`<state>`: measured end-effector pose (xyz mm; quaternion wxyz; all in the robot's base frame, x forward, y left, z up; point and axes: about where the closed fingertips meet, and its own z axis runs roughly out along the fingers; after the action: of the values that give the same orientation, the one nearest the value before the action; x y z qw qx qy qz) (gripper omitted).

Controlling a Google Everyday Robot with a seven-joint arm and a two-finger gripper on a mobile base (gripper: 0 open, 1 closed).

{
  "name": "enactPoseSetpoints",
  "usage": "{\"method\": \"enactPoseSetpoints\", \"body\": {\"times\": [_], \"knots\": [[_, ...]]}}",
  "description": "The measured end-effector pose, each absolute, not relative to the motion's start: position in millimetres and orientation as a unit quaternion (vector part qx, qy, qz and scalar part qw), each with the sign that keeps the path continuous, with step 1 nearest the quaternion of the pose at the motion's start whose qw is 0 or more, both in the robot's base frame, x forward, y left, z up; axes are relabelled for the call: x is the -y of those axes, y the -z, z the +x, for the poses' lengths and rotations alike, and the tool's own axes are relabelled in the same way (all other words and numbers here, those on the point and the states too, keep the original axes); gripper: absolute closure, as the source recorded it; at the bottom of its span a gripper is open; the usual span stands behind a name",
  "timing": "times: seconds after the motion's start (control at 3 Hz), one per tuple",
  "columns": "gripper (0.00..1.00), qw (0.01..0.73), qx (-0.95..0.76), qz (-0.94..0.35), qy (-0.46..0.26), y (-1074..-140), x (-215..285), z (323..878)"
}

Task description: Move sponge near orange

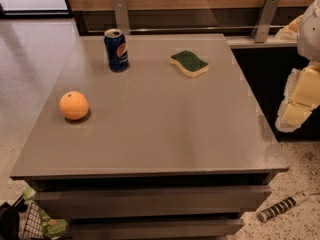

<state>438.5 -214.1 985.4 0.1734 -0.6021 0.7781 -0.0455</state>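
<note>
The sponge (189, 63), dark green on top over pale yellow foam, lies flat on the grey table (160, 134) at the back right. The orange (74, 105) sits near the table's left edge, far from the sponge. My cream-yellow gripper (296, 109) hangs at the right edge of the view, beyond the table's right side and well right of the sponge. It holds nothing.
A blue Pepsi can (116, 50) stands upright at the back left, between orange and sponge. A wooden wall with metal brackets runs behind the table. A striped tool (282, 206) lies on the floor at the lower right; a basket (25, 224) sits at the lower left.
</note>
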Motion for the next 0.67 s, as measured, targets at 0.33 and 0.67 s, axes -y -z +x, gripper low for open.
{"method": "enactPoseSetpoints", "body": {"times": [0.33, 0.67], "knots": [[0.00, 0.174, -0.778, -0.602, 0.046, -985.5, 214.1, 438.5], [0.00, 0.200, -0.779, -0.593, 0.041, -986.6, 220.2, 451.2]]}}
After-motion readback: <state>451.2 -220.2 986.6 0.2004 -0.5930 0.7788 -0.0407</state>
